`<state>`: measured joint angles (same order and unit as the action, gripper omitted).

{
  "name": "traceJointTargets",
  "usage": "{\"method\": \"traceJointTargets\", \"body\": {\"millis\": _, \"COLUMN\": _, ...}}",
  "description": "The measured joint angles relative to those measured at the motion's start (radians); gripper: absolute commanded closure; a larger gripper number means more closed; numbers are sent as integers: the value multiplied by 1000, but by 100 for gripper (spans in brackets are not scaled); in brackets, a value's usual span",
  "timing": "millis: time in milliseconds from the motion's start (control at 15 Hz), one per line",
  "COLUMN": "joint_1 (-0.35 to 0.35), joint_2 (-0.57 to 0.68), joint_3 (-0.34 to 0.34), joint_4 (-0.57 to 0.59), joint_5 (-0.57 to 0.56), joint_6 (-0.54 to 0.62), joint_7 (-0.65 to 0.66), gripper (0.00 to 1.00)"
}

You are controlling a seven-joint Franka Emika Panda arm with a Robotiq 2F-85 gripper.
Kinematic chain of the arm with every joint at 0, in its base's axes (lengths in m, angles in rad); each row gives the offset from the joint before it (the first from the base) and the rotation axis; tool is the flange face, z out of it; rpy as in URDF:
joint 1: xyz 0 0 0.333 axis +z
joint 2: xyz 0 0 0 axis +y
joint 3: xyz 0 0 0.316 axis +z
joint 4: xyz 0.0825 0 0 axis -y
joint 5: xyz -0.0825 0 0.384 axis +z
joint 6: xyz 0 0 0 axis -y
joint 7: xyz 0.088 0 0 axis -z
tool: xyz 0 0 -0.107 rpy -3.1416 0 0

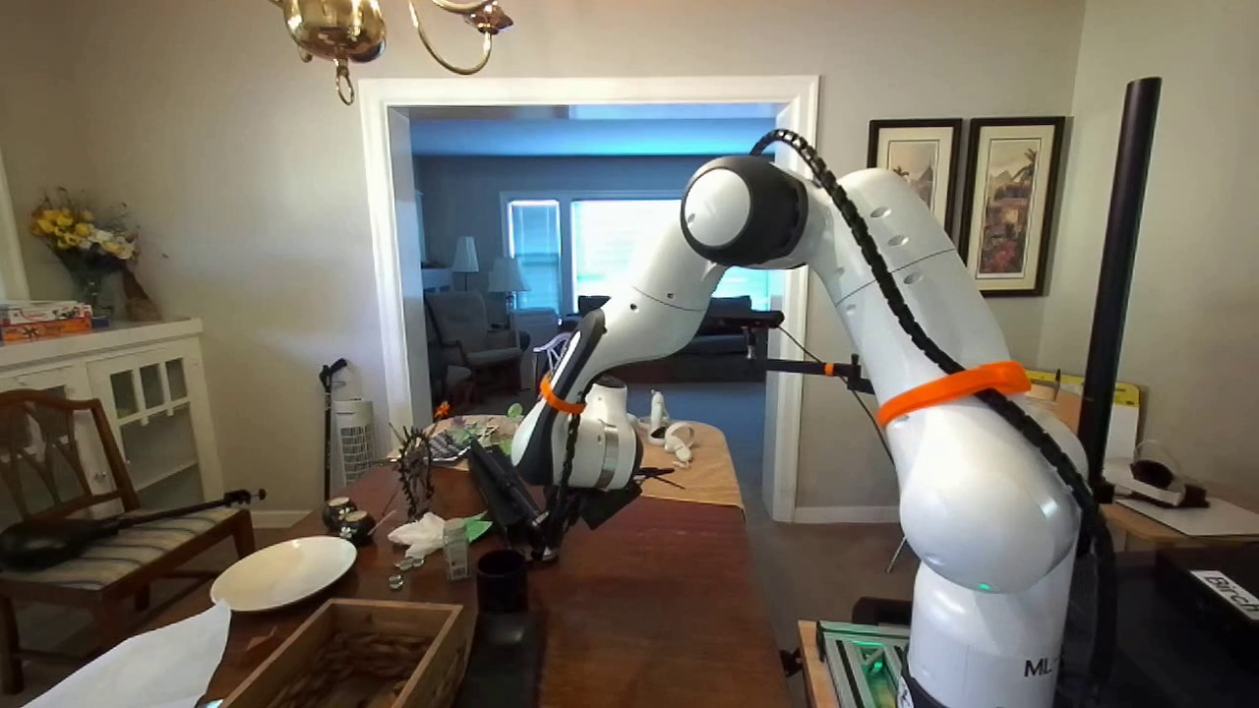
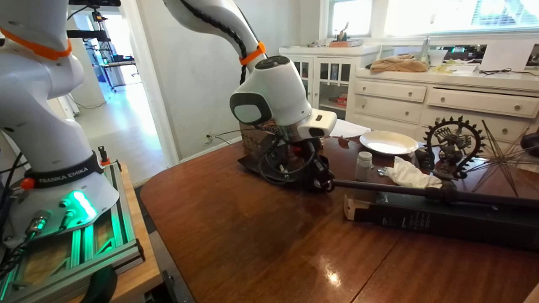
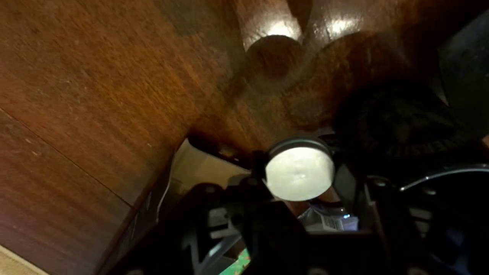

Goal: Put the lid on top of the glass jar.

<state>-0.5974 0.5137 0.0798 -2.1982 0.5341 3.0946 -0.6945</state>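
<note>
gripper [image 3: 301, 176]: clamped on lid [image 3: 300, 171], nr glass jar [image 2: 363, 168]; mostly lost in shadow in wrist view.
lid: held at both edges, apart from glass jar; flat, round, pale-faced w/ thin dark rim; too sm. to pick out in both exterior views.
dark cup [image 1: 502, 580]: just beside glass jar; smooth, cylindrical, w/ shiny rim cut off at edge of wrist view.
glass jar: upright, clear, cylindrical; pale at top, can't tell if capped; hard to make out at base, close to dark rod [image 2: 379, 186] in an exterior view.
dark rod: long, thin, in front of glass jar there; running along black box [image 2: 438, 219] & out of frame.
black box: cardboard, lengthwise in front of glass jar, also cut off; agape at end w/ buff flap.
white wad [image 1: 418, 534]: just beside glass jar; crumpled, can't tell paper or cloth.
clear bits [image 1: 396, 581]: nr glass jar; too sm. to ID.
wooden tray [image 1: 403, 612]: nearer camera than glass jar in an exterior view, cut off below; w/ brown contents hard to ID.
white plate [image 1: 285, 573]: well apart from glass jar; round, glossy, shallow.
dark statue [image 2: 452, 149]: on far side of white wad from glass jar; ringed w/ spikes, w/ figure inside hard to make out.
</note>
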Motion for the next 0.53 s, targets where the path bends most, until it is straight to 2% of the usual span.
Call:
{"method": "traceJointTargets", "body": {"millis": 267, "joint_1": 141, "joint_2": -10, "joint_3": -141, "joint_4": 6, "joint_5": -13, "joint_6": -3, "joint_7": 70, "gripper": 78}}
{"method": "traceJointTargets", "body": {"millis": 533, "joint_1": 227, "joint_2": -17, "joint_3": -230, "joint_4": 22, "joint_5": -14, "joint_6": -40, "joint_7": 107, "gripper": 78}}
